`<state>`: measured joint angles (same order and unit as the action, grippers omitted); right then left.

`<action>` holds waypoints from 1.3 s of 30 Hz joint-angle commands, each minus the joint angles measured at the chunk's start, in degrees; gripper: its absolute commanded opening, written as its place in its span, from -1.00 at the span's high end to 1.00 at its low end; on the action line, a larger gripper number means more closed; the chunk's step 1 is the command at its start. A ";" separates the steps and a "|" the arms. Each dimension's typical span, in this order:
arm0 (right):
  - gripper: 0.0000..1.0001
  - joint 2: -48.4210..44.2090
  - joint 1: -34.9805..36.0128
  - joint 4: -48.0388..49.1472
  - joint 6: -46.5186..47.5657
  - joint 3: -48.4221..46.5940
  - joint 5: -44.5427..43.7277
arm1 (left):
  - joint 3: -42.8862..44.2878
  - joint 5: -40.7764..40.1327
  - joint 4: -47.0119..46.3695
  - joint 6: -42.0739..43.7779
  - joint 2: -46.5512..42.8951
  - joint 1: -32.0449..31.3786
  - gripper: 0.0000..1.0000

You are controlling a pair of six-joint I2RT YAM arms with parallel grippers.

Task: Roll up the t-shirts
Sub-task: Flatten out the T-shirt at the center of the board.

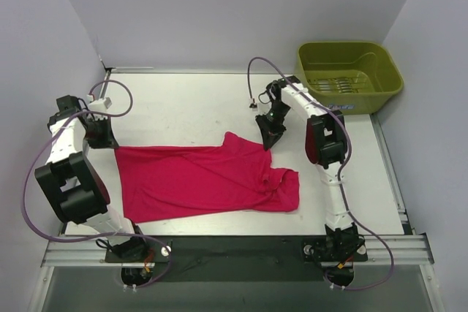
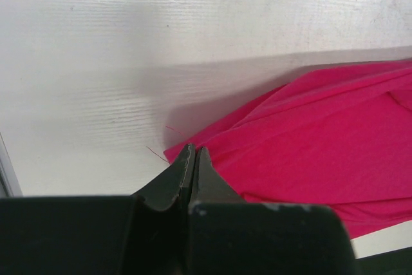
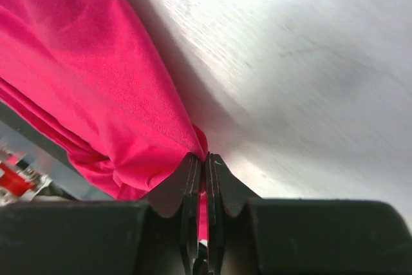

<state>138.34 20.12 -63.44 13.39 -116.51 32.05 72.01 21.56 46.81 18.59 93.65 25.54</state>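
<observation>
The magenta-red t-shirt (image 1: 205, 180) lies spread and partly folded on the white table, with its right end bunched. My left gripper (image 1: 104, 141) sits at the shirt's far left corner. In the left wrist view the left gripper (image 2: 193, 151) is shut, its tips right at the corner of the shirt (image 2: 322, 140), with no fabric showing between the jaws. My right gripper (image 1: 269, 142) is at the shirt's far right edge. In the right wrist view the right gripper (image 3: 206, 157) is shut on a pinch of the shirt (image 3: 96, 82), and pink cloth shows between its fingers.
An olive-green plastic bin (image 1: 390, 77) stands at the far right corner, on the table's top. Grey walls close in the left, back and right sides. A metal rail (image 1: 234, 248) runs along the near edge by the arm bases.
</observation>
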 commanded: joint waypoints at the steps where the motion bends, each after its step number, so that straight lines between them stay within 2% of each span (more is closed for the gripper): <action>1: 1.00 -10.00 -0.17 0.15 4.35 0.04 -4.19 | 0.68 2.52 -1.98 -1.18 -2.41 -0.58 1.00; 4: 1.00 -21.33 2.71 8.66 10.14 10.66 -5.86 | 0.42 3.57 -2.42 -1.62 -3.47 -0.49 1.00; 5: 1.00 -24.23 4.30 11.12 16.61 17.65 -6.99 | 0.07 3.92 -2.77 -1.63 -4.17 -0.49 1.00; 9: 0.98 -38.63 13.17 12.64 30.18 34.82 -7.97 | -1.25 5.42 -3.39 -1.80 -5.58 -0.49 1.00; 12: 0.71 -44.56 19.94 9.41 38.09 44.49 -3.33 | -1.87 6.03 -3.21 -1.54 -6.19 -0.67 1.00; 13: 0.40 -44.74 21.00 5.99 40.38 45.05 -1.05 | -2.04 6.21 -2.78 -0.84 -6.37 -0.67 1.00; 14: 0.30 -43.70 21.45 2.48 41.10 44.97 0.80 | -2.22 6.65 -2.43 -0.31 -6.63 -0.58 1.00; 17: 0.17 -38.09 17.78 1.48 32.17 39.71 4.76 | -3.71 6.74 -0.58 2.50 -7.33 -0.67 1.00; 20: 0.13 -29.06 6.54 2.44 15.40 29.08 14.42 | -5.73 6.13 0.74 5.57 -8.83 -0.67 1.00; 21: 0.06 -27.44 2.42 4.18 6.22 26.88 15.05 | -6.78 5.86 1.00 6.45 -9.27 -0.67 1.00; 24: 0.07 -27.08 1.50 9.65 5.77 25.54 8.40 | -7.67 5.42 1.44 7.25 -10.59 -0.67 1.00; 27: 0.05 -23.74 0.10 8.95 0.96 22.73 11.18 | -8.20 4.90 1.80 6.99 -11.29 -0.67 1.00; 33: -0.04 -22.50 1.15 9.39 -5.38 29.22 17.07 | -9.34 3.40 1.80 6.37 -12.08 -0.67 1.00; 39: 0.00 -20.93 4.31 10.97 -7.41 31.08 11.29 | -10.22 2.43 2.32 6.46 -12.70 -0.67 1.00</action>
<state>115.74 22.70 -51.20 9.47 -85.54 45.39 62.06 24.49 48.34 24.27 82.83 25.06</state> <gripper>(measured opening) 0.512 0.022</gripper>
